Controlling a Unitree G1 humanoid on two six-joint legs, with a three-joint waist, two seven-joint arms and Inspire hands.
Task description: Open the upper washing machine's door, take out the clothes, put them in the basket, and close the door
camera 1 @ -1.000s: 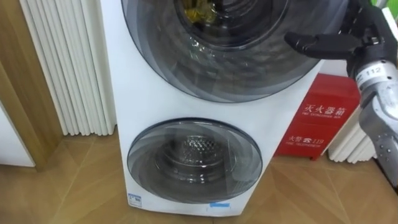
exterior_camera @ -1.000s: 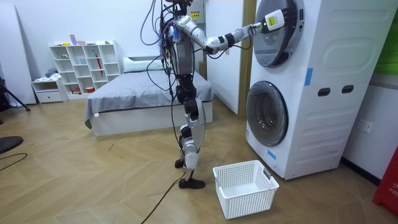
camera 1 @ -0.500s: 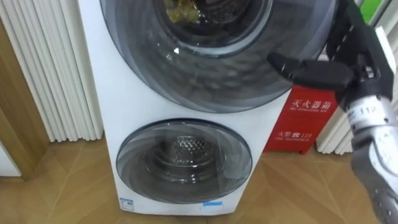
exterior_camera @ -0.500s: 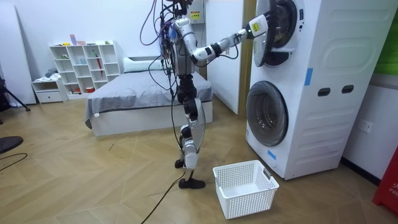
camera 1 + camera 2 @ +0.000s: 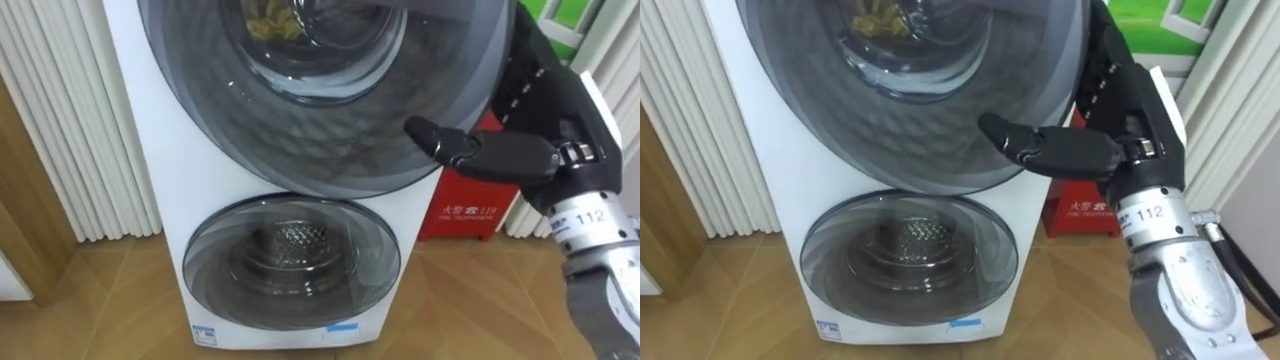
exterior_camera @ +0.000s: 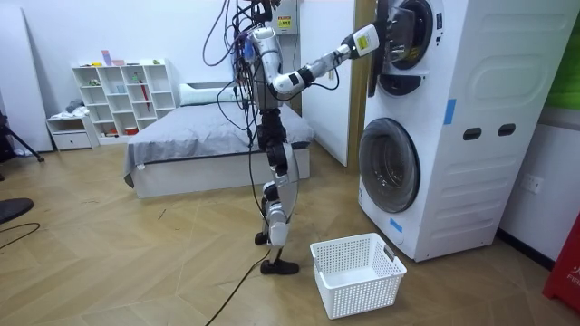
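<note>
Reaching behind upper door (image 5: 300, 140), right hand (image 5: 545, 120) partly hidden

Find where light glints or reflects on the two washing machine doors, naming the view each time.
Left eye view: small white glints on the upper door, left of centre; pale curved reflections ring the lower door. Room view: the lower door shows a faint sheen.

One white washing machine stack (image 6: 471, 181) has two round glass doors: one upper door (image 5: 320, 110) and one lower door (image 5: 292, 262). There is one robot hand (image 5: 520, 155), one red box (image 5: 470, 205), one white basket (image 6: 356, 272), one bed (image 6: 208, 145) and one shelf unit (image 6: 122, 95).
</note>
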